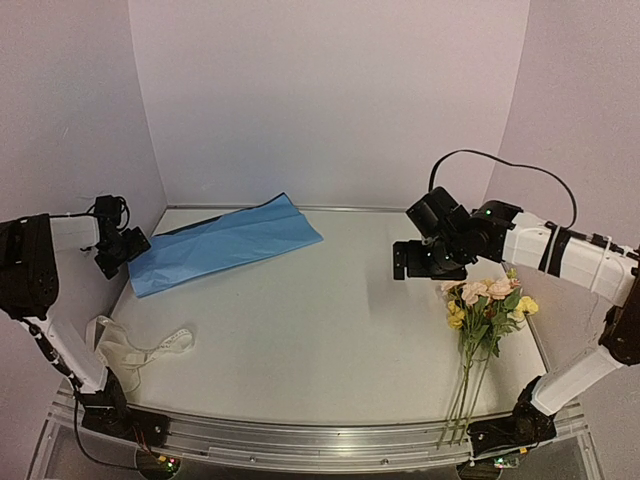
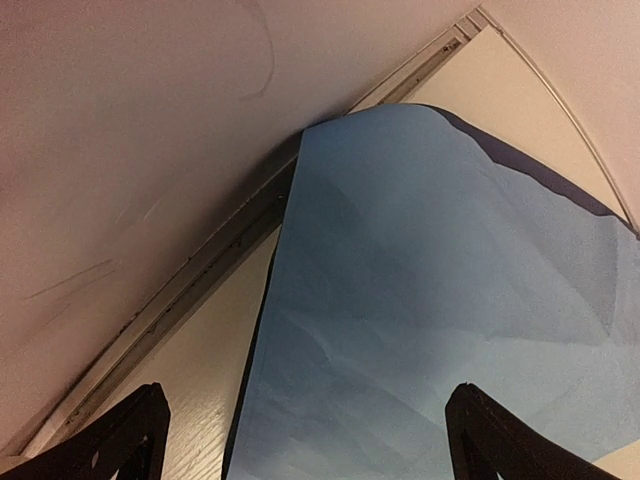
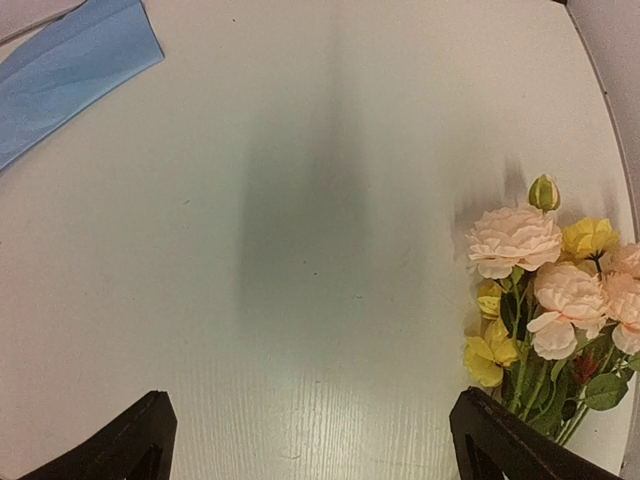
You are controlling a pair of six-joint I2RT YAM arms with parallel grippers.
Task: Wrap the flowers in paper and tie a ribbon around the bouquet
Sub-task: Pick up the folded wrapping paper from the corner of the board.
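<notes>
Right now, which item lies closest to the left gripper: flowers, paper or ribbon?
The paper, directly before the left gripper; ribbon lies farther off, flowers far right.

Closed in on three sides by plain, pale lilac walls [image 1: 330, 100]. Floored by a white table [image 1: 330, 320] with faint wood grain, edged along the near side by an aluminium rail [image 1: 330, 438]. Lit softly and evenly.
</notes>
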